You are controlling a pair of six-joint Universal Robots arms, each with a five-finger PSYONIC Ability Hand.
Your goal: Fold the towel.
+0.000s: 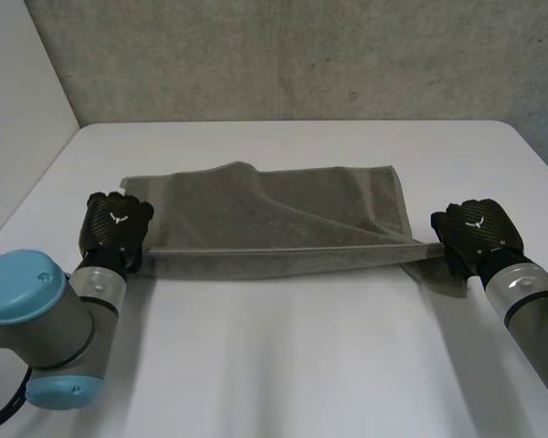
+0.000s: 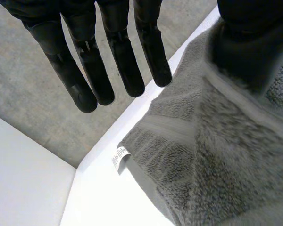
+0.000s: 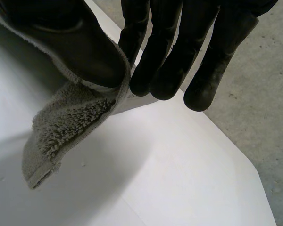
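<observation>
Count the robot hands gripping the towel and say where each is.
2. The left hand pinches the towel at its near left corner; the right hand pinches its near right corner, the raised edge stretched between them. None hidden.

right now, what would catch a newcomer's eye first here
A grey towel lies across the middle of the white table, its near edge raised and stretched taut. The black left hand pinches that edge at one end and the right hand pinches it at the other.
</observation>
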